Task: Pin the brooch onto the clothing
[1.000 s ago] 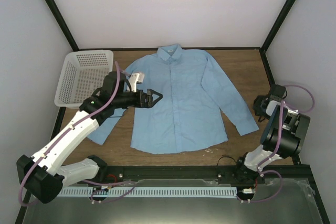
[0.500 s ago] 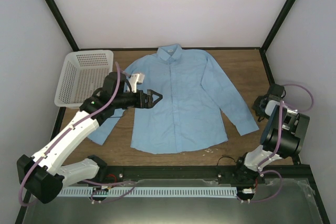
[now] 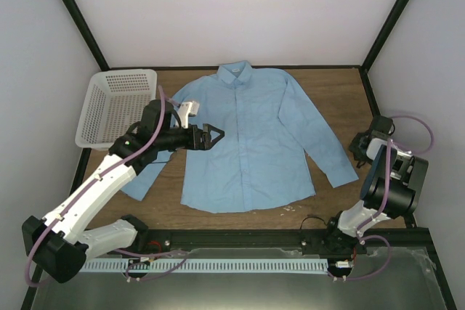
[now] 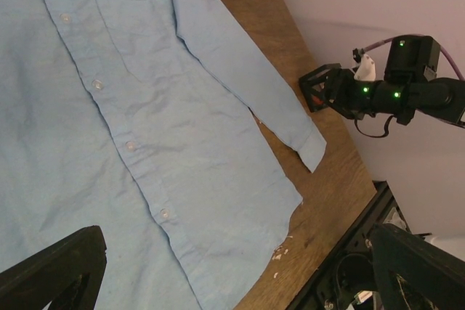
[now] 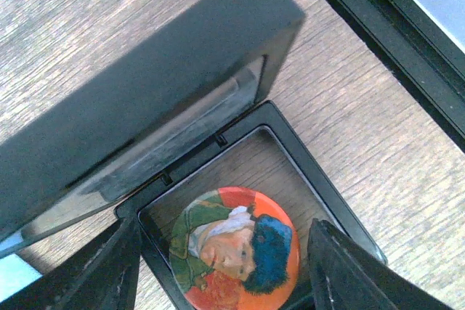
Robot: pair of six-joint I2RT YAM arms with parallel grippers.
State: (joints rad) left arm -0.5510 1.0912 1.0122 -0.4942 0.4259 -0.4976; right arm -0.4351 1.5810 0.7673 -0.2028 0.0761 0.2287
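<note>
Squarely between the right hand's [image 5: 229, 275] fingers [image 5: 102, 274], the brooch [image 5: 234, 248] lies in its box [image 5: 167, 85].

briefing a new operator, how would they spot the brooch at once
Go right of the blue shirt to the table's right edge, where a small black box lies open. The brooch is the round orange badge inside, bearing a painted portrait.

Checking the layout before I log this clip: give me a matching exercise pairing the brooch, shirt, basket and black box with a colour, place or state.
1 brooch
2 shirt
3 basket
4 black box

A spread flat mid-table
B lid open, on bare wood
C round, orange-red, portrait face
D white mesh, far-left of the table

Pairs: 1-C, 2-A, 3-D, 4-B
</note>
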